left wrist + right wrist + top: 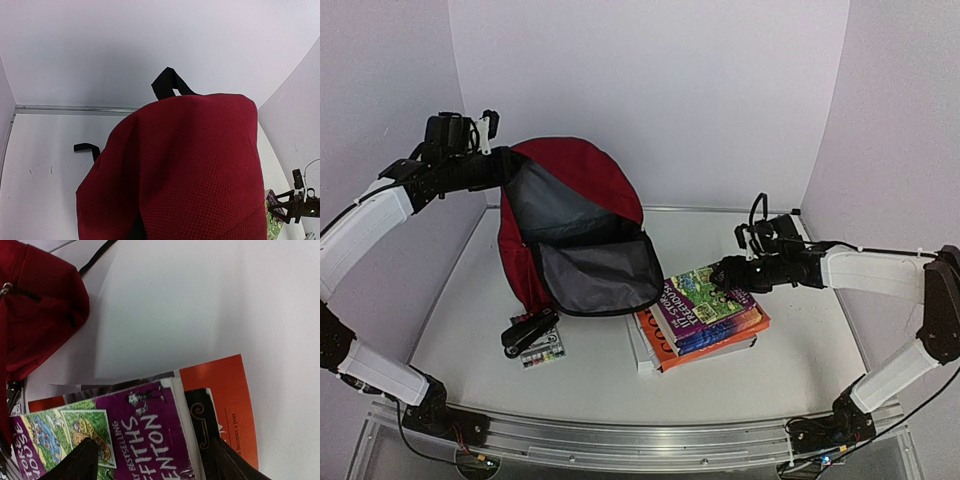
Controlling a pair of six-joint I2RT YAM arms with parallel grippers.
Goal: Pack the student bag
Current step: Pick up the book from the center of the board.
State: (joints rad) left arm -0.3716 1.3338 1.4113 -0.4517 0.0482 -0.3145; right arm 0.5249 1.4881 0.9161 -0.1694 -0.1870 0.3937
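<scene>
Reaching over a stack of books [705, 318], the right gripper [725, 275] holds its fingers [80, 460] apart just above the purple top book [140, 430]. The bag [570, 230] stands at the back left of the table [800, 370], its grey-lined mouth open toward the stack, its top rim clamped in the shut left gripper [498, 160]. For a clean pick, the fingers should likely drop around one edge of the top book alone, square to it, before squeezing, so the lower books stay put.

Student bag [588, 168] dark red, grey lining; top book [705, 298] purple-green; lower book [220, 382] orange.
</scene>
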